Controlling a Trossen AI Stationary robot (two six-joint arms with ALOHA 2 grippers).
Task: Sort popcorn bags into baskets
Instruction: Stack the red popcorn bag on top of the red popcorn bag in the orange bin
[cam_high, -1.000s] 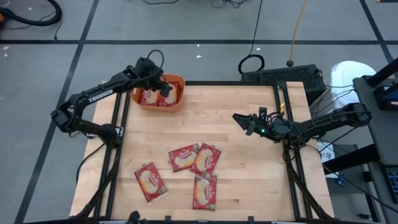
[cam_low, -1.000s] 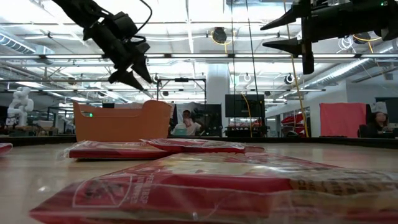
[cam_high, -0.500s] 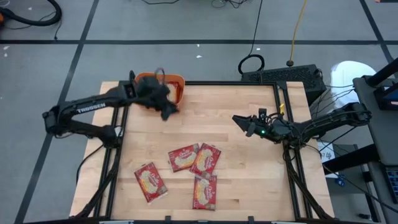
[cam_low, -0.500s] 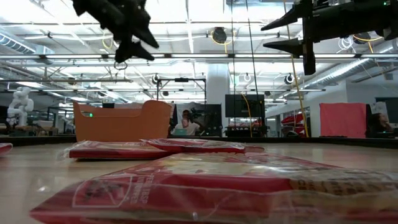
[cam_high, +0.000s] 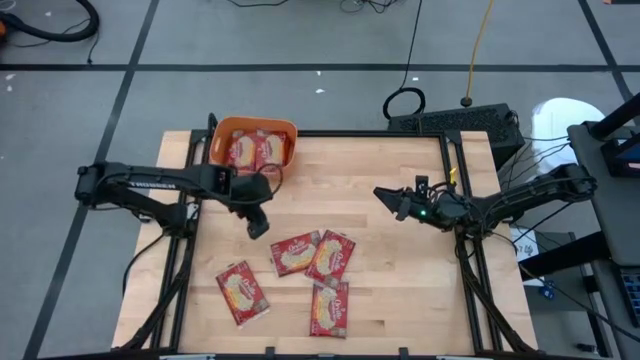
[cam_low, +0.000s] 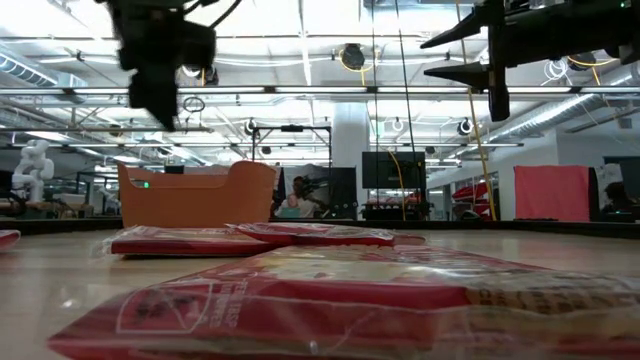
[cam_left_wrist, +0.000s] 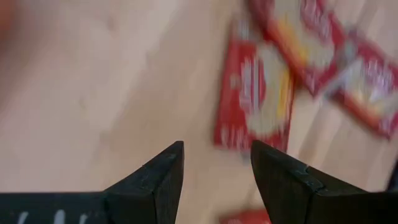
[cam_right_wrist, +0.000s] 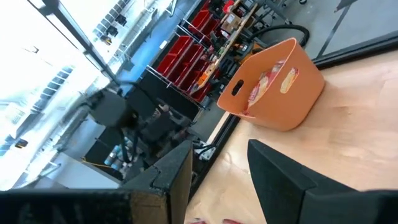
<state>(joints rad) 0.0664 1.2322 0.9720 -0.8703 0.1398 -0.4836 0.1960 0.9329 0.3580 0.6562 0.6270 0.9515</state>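
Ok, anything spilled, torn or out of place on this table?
Nothing stands out. Four popcorn bags lie flat on the wooden table, three of them overlapping, none visibly torn. The orange tub sits upright at the far corner with bags inside.

bright overhead room lights glare; left wrist view is motion-blurred, nearest packet (cam_low: 330, 300) unfocused.

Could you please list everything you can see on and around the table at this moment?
Flat red popcorn packets with cream ovals on the table: four, red, loose cluster on the near half of the table.
Red packets in the tub: at least two, red.
Orange plastic rectangular tub: one, orange, far left corner.
Light wooden table: one, pale wood, black frame.
Left gripper: dark, between tub and cluster, fingers apart, empty.
Right gripper: dark, over the right side, fingers apart, empty.
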